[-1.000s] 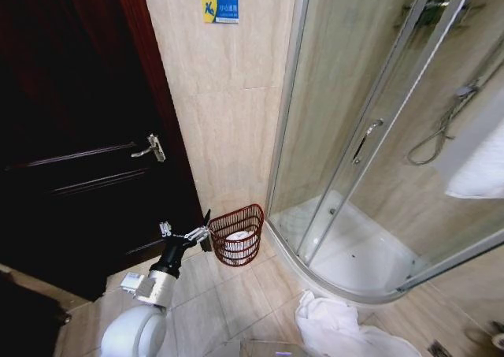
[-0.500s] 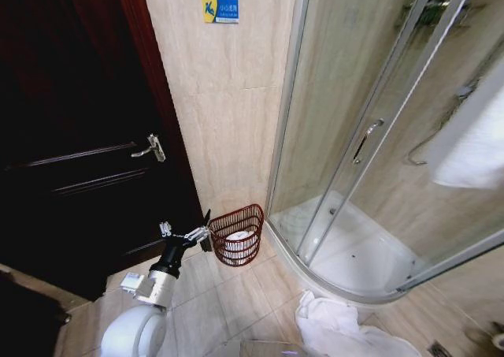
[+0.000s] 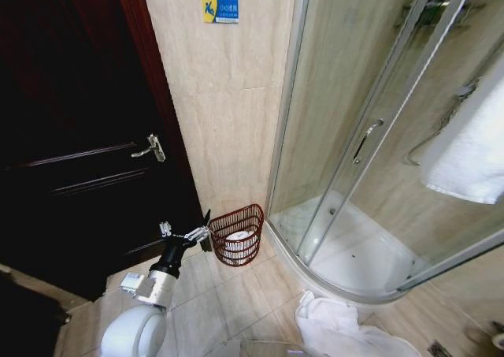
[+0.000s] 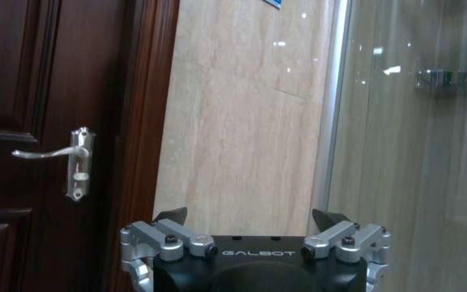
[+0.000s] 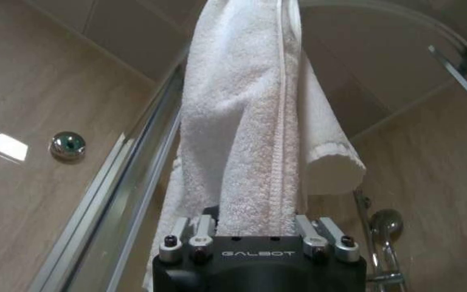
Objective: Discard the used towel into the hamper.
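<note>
Right claw [image 5: 250,234] is closing on the white towel [image 5: 250,121], hanging high by the shower glass [image 3: 354,120]. Hamper [image 3: 236,235] sits on the floor in the wall corner, white cloth inside. Left claw [image 3: 206,221] spread wide, just beside its rim.

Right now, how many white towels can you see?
3. One towel hangs at the right gripper, one white bundle sits in the hamper, one lies heaped on the floor. More may be hidden.

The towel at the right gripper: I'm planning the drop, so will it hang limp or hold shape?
Likely limp: the towel drapes in soft folds at the right gripper. Probably bulky, so it may snag on the hamper rim.
</note>
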`<state>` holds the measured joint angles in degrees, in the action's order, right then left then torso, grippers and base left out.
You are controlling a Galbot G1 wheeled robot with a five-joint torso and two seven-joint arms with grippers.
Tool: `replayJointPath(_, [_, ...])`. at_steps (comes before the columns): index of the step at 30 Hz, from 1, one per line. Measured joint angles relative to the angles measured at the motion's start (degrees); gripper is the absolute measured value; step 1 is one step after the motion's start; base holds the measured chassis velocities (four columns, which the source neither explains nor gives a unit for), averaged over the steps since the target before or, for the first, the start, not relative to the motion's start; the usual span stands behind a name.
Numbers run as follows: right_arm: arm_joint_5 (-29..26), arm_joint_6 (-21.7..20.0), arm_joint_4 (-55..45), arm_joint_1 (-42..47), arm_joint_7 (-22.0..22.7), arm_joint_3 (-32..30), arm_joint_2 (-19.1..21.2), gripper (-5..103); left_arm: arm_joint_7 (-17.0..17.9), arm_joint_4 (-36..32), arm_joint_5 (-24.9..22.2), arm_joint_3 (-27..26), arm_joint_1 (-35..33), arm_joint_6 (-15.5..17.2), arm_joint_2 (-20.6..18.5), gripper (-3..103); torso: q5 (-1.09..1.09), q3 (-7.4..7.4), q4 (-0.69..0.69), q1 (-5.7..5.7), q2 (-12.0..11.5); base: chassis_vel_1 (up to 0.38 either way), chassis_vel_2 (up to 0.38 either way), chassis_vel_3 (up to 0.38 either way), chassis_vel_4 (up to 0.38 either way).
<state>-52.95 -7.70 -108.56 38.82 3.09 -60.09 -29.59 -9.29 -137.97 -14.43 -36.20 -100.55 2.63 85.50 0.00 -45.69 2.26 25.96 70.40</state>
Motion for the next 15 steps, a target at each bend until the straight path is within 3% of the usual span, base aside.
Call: replayJointPath(15, [-0.3,0.7,-1.2,2.1,-0.4,-2.0,0.8,8,0.0,0.0,0.0,0.0,0.0,0.0,0.0,100,0.00,0.00,0.00,0.00,0.0,0.000,0.000,0.000,0.000])
